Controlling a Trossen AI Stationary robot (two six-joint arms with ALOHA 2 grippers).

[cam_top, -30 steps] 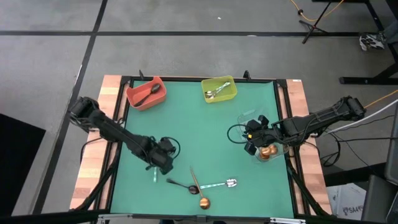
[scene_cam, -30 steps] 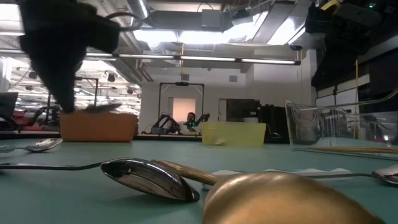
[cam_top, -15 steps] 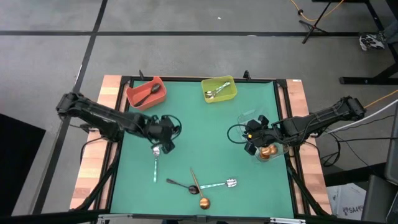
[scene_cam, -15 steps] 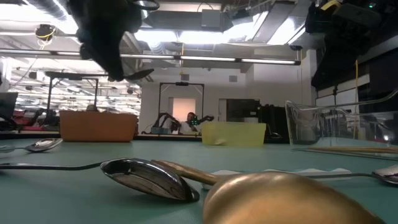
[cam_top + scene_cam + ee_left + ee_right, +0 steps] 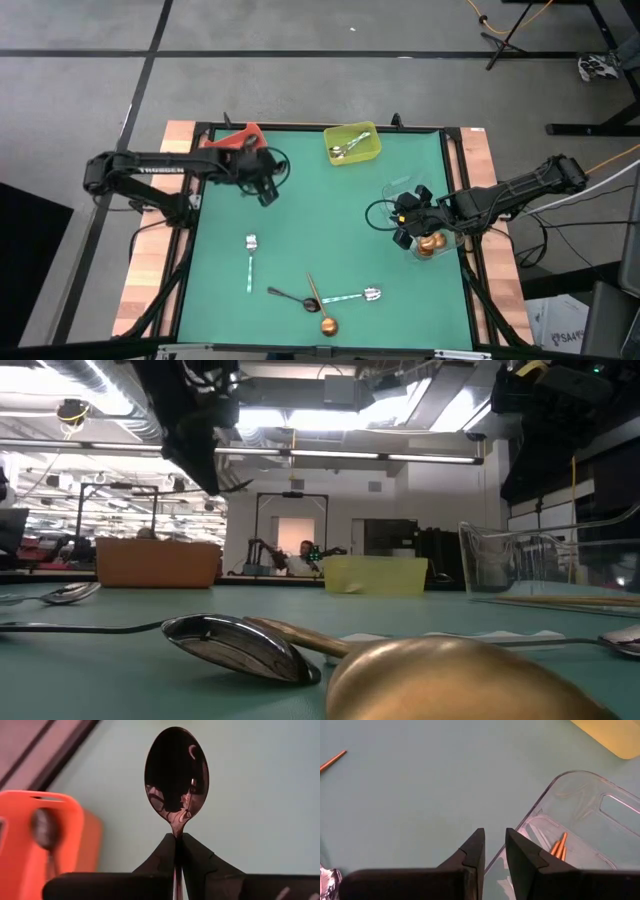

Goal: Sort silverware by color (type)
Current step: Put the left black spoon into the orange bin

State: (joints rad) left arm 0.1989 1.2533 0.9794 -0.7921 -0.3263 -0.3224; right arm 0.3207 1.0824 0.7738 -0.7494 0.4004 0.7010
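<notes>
My left gripper (image 5: pixel 265 190) hangs above the table just right of the red bin (image 5: pixel 228 141) and is shut on a black spoon (image 5: pixel 176 775). That bin (image 5: pixel 30 850) holds another black spoon (image 5: pixel 45 827). On the near part of the mat lie a silver spoon (image 5: pixel 250 262), a black spoon (image 5: pixel 290 296), a copper-gold spoon (image 5: pixel 320 305) and a second silver spoon (image 5: pixel 358 296). My right gripper (image 5: pixel 494 851) waits at the clear bin (image 5: pixel 432 243), which holds copper-gold spoons (image 5: pixel 559 846). Its fingers stand a narrow gap apart and hold nothing. My left gripper pinches the black spoon by the neck of its handle (image 5: pixel 176 836), just behind the bowl, between the two fingertips (image 5: pixel 197 855). The bowl sticks out past the fingertips. The spoon is lifted clear of the table, and the rest of the handle is hidden between the fingers.
The yellow-green bin (image 5: pixel 352 144) with silver spoons sits at the far edge, right of the red bin. The middle of the green mat (image 5: pixel 330 215) is bare. In the low view the black spoon's bowl (image 5: pixel 235 645) and the copper-gold bowl (image 5: pixel 450 680) lie close to the camera.
My left gripper, shut on the black spoon throughout, has risen and carried it from the near-left part of the mat toward the far edge, up to the red bin. The silver spoon it stood over now lies uncovered. The right arm has kept still.
</notes>
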